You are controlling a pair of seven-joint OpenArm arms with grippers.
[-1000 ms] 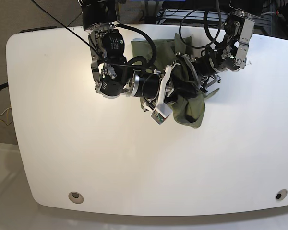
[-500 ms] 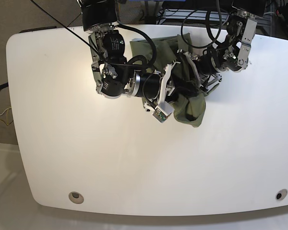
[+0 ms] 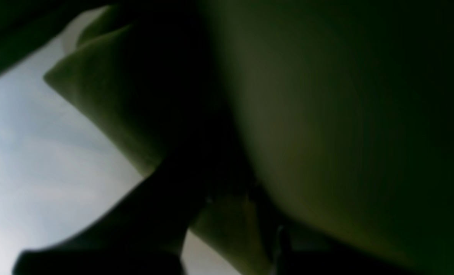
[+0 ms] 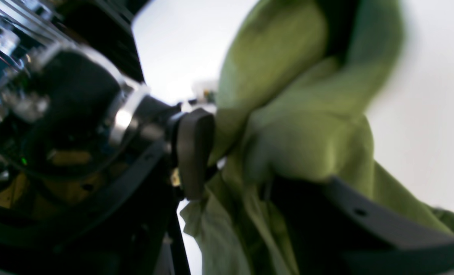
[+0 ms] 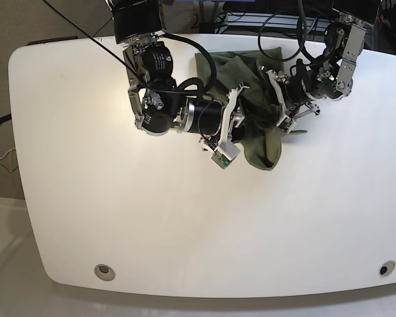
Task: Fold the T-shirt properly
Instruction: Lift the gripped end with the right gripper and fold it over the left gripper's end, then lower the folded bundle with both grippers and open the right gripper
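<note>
1. Starting at the right gripper [image 4: 234, 172]: in its wrist view the two dark fingers stand apart, with folds of the T-shirt [image 5: 261, 132] bunched between and over them. Whether they pinch the cloth I cannot tell.
2. Over at the left gripper [image 5: 282, 109], the wrist view is almost all dark, blurred green cloth pressed against the lens, and the base view hides the fingertips in the fabric. Whether its fingers are together or apart I cannot tell; it is at least buried in the shirt.
3. Both grippers meet at the same bundle, near the far edge of the white table [image 5: 185, 218], a little right of centre in the base view.
4. The T-shirt lies crumpled in a heap, one lobe hanging toward the near side and a flatter part stretching toward the far edge. A straight edge and a corner show on that flatter part.
5. My judgement: the fold is at an early or middle stage at best. Spreading, squaring and the final folds all seem left to do.
6. Count: one T-shirt, two arms with one gripper each, one table.
</note>
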